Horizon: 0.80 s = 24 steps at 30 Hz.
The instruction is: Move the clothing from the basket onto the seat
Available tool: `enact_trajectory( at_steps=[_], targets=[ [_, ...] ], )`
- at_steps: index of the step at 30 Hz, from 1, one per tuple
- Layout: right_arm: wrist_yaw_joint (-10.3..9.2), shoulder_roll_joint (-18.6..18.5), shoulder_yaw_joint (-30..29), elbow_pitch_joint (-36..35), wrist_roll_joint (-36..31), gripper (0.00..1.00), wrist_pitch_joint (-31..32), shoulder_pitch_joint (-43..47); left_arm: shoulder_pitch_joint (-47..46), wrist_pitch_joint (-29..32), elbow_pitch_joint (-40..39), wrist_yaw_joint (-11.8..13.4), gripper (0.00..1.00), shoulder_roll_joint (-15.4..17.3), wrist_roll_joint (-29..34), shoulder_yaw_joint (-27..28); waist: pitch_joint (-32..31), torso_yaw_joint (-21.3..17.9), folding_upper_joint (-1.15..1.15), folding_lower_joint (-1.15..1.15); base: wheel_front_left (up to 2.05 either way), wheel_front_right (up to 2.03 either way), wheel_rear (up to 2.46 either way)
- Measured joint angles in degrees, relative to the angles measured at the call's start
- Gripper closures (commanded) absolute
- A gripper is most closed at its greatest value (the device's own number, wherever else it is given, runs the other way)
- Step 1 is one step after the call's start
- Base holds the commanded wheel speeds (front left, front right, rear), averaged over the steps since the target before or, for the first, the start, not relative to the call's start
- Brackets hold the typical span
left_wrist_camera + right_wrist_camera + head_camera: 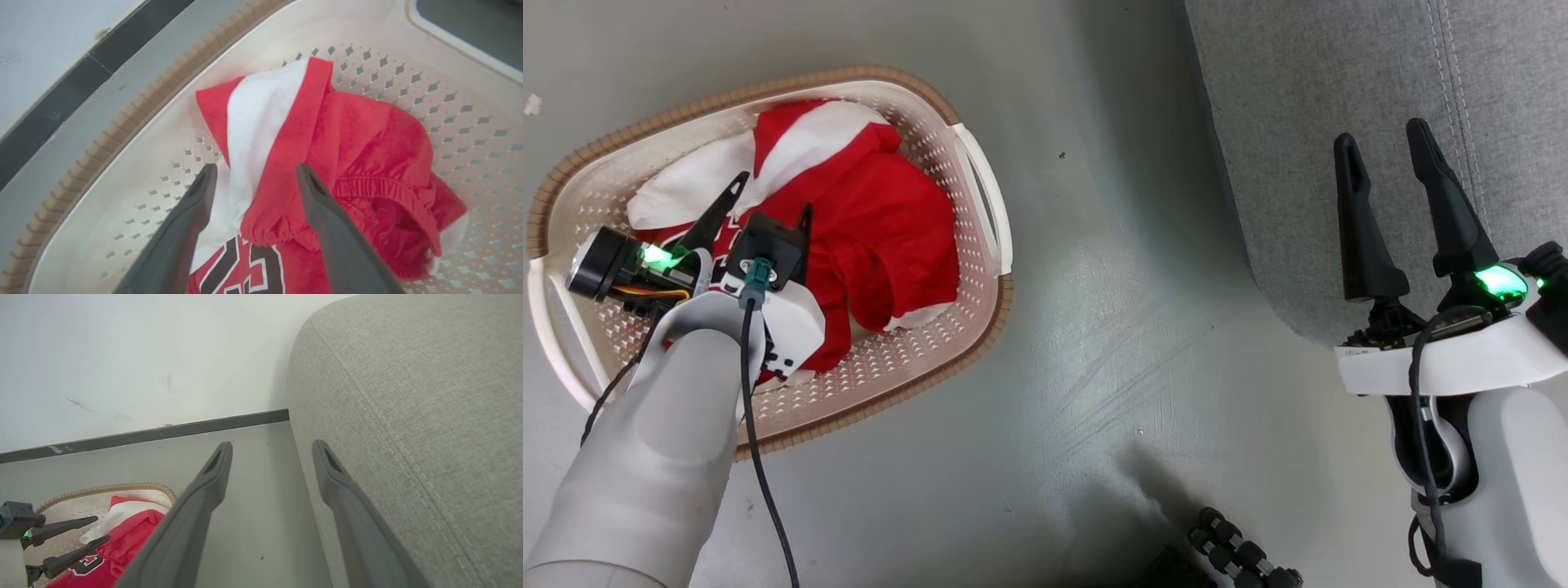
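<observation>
Grey floor [1094,327] bears basket [849,75] near seat [1339,82]; white wall [122,355] behind.

A smooth grey floor [1094,327] carries faint scuffs and a soft sheen of reflected light. It meets a white wall [143,355], lightly marked, along a dark skirting strip [163,433]. A pale fleck [533,104], perhaps paper, lies on the floor.
</observation>
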Motion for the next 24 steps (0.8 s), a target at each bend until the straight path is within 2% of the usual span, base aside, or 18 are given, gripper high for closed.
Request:
enact_trajectory(
  at_steps=[4, 9, 13, 14, 15, 16, 17, 18, 24],
  targets=[
    [0.0, 0.0, 0.3, 0.04, 0.3, 0.0, 0.0, -1.14, -1.14, 0.0, 0.77, 0.07, 0.0, -0.41, -0.01, 0.2, 1.11, -0.56, 0.0, 0.0, 0.0, 0.0, 0.0],
    [0.0, 0.0, 1.02, 0.18, 0.81, 0.0, 0.0, -2.1, -3.1, 1.23, 2.49, 2.34, 0.0, -0.43, -0.02, 1.33, 2.13, -1.15, 0.0, 0.0, 0.0, 0.0, 0.0],
    [0.0, 0.0, 1.16, 0.47, 0.82, 0.0, 0.0, -2.69, -4.56, 1.6, 3.35, 2.44, 0.0, -1.03, -0.08, 1.57, 2.66, -1.52, 0.0, 0.0, 0.0, 0.0, 0.0],
    [0.0, 0.0, 1.16, 0.54, 0.82, 0.0, 0.0, -2.89, -4.78, 1.74, 3.55, 2.43, 0.08, -1.45, -0.13, 1.53, 2.77, -1.59, 0.0, 0.0, 0.0, 0.0, 0.0],
    [0.0, 0.0, 1.14, 0.59, 0.83, 0.0, 0.0, -3.03, -4.88, 1.7, 3.63, 2.37, 0.27, -1.88, -0.15, 1.48, 2.87, -1.65, 0.0, 0.0, 0.0, 0.0, 0.0],
    [0.0, 0.0, 1.12, 0.66, 0.83, 0.0, 0.0, -3.09, -4.95, 1.69, 3.68, 2.35, 0.53, -2.26, -0.22, 1.41, 2.96, -1.69, 0.0, 0.0, 0.0, 0.0, 0.0],
    [0.0, 0.0, 1.11, 0.76, 0.83, 0.0, 0.0, -3.11, -4.98, 1.67, 3.83, 2.11, 0.83, -2.59, -0.23, 1.26, 3.01, -1.7, 0.0, 0.0, 0.0, 0.0, 0.0],
    [0.0, 0.0, 1.11, 0.9, 0.83, 0.0, 0.0, -3.13, -4.98, 1.57, 4.02, 1.76, 1.0, -2.81, -0.4, 1.03, 3.01, -1.7, 0.0, 0.0, 0.0, 0.0, 0.0],
    [0.0, 0.0, 1.01, 1.76, 0.83, 0.0, 0.0, -3.54, -5.63, 0.77, 4.15, 0.91, 1.0, -3.57, -0.7, -0.04, 2.84, -1.49, 0.0, 0.0, 0.0, 0.0, 0.0]
  ],
)
